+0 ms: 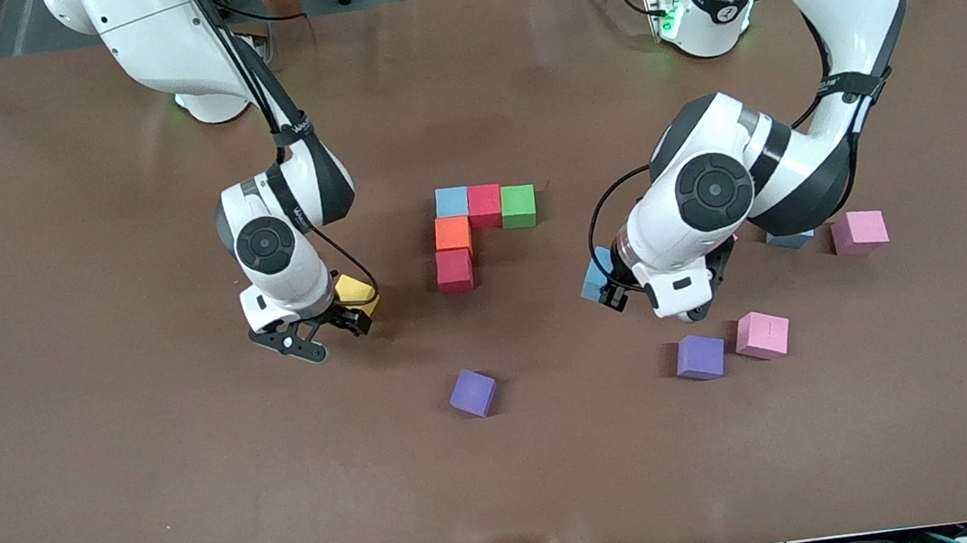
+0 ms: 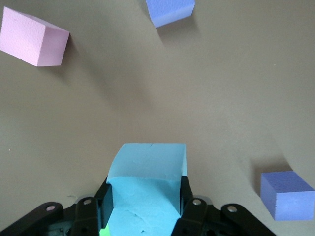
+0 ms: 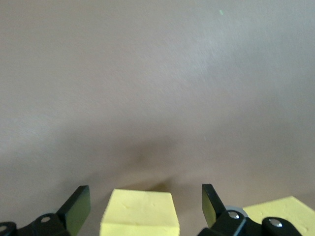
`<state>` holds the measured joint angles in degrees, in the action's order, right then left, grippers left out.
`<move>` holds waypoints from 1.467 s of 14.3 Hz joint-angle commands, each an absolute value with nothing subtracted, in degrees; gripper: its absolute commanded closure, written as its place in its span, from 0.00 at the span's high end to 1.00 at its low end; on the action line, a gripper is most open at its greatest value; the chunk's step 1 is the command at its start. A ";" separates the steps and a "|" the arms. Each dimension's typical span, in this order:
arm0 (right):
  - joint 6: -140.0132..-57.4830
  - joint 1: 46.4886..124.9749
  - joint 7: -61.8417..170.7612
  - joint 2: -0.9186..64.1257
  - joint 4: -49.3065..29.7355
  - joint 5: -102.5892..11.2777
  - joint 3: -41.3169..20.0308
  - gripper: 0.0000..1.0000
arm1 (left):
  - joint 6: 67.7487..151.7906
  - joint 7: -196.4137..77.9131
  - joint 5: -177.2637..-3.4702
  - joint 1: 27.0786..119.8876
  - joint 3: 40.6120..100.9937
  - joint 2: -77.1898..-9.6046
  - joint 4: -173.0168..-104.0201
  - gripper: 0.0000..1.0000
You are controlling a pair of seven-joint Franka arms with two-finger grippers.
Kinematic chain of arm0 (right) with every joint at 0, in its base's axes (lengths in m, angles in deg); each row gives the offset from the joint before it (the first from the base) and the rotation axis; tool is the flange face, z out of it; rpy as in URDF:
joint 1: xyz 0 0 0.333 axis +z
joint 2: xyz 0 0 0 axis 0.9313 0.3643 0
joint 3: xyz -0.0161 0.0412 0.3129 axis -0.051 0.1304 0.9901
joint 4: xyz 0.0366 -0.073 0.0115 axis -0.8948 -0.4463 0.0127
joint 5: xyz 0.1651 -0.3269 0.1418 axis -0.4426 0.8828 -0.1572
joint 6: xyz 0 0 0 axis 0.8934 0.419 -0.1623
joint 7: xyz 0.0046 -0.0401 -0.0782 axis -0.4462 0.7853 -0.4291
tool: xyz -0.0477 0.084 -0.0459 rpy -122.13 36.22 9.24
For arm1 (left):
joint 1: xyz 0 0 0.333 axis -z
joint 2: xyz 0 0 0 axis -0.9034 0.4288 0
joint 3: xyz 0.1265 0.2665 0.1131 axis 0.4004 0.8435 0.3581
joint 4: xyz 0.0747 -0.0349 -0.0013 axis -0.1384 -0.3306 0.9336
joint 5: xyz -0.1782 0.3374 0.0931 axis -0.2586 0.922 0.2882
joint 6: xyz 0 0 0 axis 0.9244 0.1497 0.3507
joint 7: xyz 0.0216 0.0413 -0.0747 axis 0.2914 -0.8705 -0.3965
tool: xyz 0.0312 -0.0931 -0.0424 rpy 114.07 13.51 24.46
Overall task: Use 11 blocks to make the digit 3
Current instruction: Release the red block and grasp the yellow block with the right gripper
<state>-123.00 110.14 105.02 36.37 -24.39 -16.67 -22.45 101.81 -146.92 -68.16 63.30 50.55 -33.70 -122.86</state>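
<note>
Five blocks form part of the digit 3 (image 1: pixel 469 227): light blue (image 1: pixel 452 201), red (image 1: pixel 485 205) and green (image 1: pixel 518 206) in a row, with orange (image 1: pixel 452 234) and red (image 1: pixel 455 270) running toward the front camera. My left gripper (image 1: pixel 610 285) (image 2: pixel 146 196) is shut on a light blue block (image 1: pixel 595 281) (image 2: pixel 146 182), beside the figure toward the left arm's end. My right gripper (image 1: pixel 323 335) (image 3: pixel 145 204) stands open, its fingers (image 3: pixel 78 206) on either side of a yellow block (image 3: pixel 139 214). A second yellow block (image 3: pixel 278 211) lies beside it. The front view shows one yellow block (image 1: pixel 354 295).
Loose blocks lie on the brown table (image 1: pixel 151 497): a purple one (image 1: pixel 473 393) nearer the front camera than the figure, purple (image 1: pixel 701 356) (image 2: pixel 286 195) and pink (image 1: pixel 763 335) (image 2: pixel 34 37) by the left gripper, pink (image 1: pixel 859 232) and a blue-grey one (image 1: pixel 789 239) under the left arm.
</note>
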 commanded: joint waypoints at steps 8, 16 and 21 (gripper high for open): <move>-128.41 113.02 110.64 33.36 -31.17 -19.80 -21.54 0.86 | 105.63 -149.92 -66.52 68.83 53.44 -30.70 -120.02 0.18; -123.51 113.11 110.03 33.71 -26.36 -19.80 -21.28 0.01 | 107.91 -150.01 -66.79 69.70 53.62 -29.12 -119.05 0.19; -116.72 113.46 107.59 37.66 -12.65 -19.71 -17.33 0.00 | 109.33 -154.03 -67.31 76.19 58.70 -27.19 -115.63 0.18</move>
